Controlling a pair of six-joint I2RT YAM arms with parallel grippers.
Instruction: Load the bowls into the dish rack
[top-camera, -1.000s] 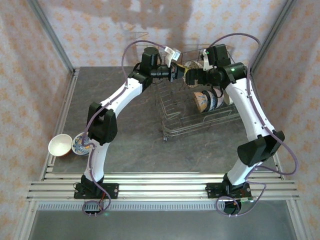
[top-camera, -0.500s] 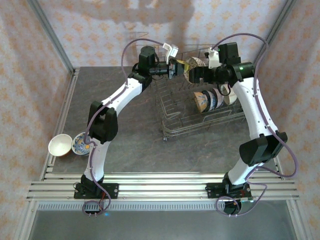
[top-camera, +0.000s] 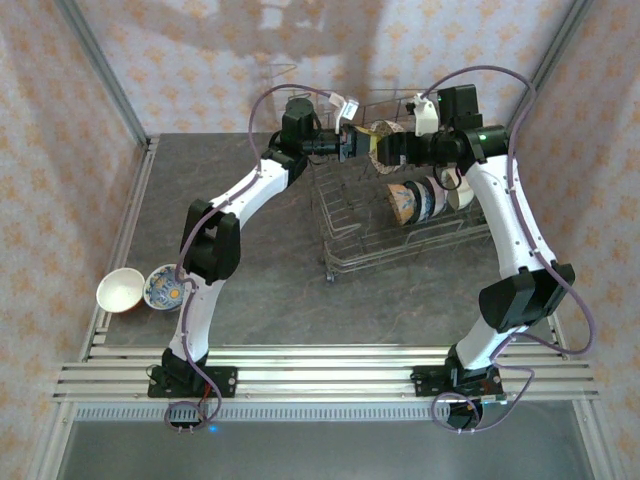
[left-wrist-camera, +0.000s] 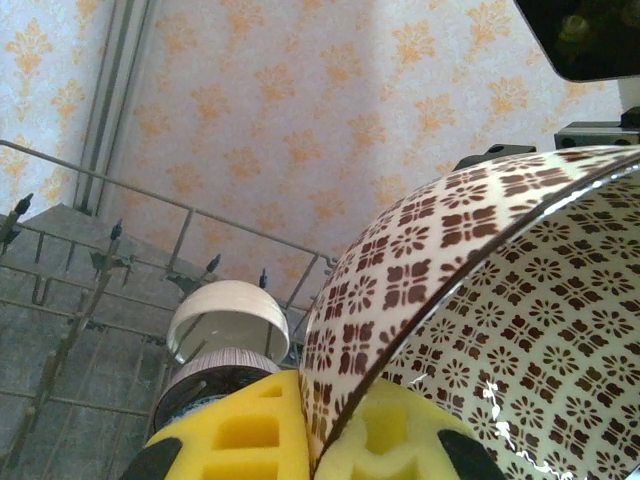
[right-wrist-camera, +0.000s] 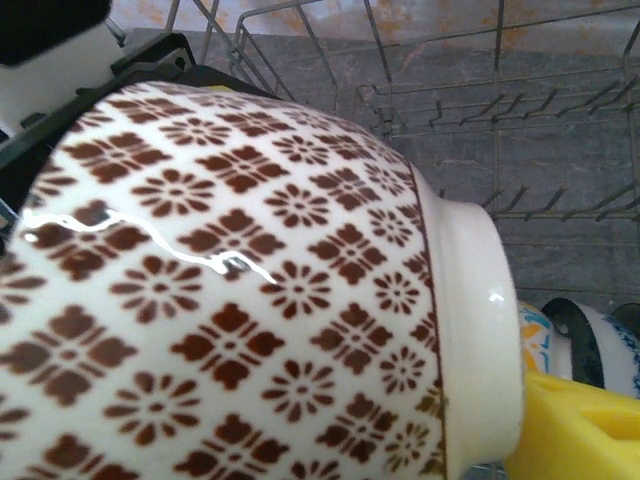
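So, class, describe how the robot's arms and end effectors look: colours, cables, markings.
The left arm and right arm have white links with black joint housings. A thin purplish cable loops along each. A small green light glows on the right arm. The left end effector and right end effector have yellow foam pads.

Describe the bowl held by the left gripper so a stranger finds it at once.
Find the wire dish rack. Above its far end, the left gripper pinches the rim of one bowl. Unlike the racked bowls, it is cream with brown flower diamonds.
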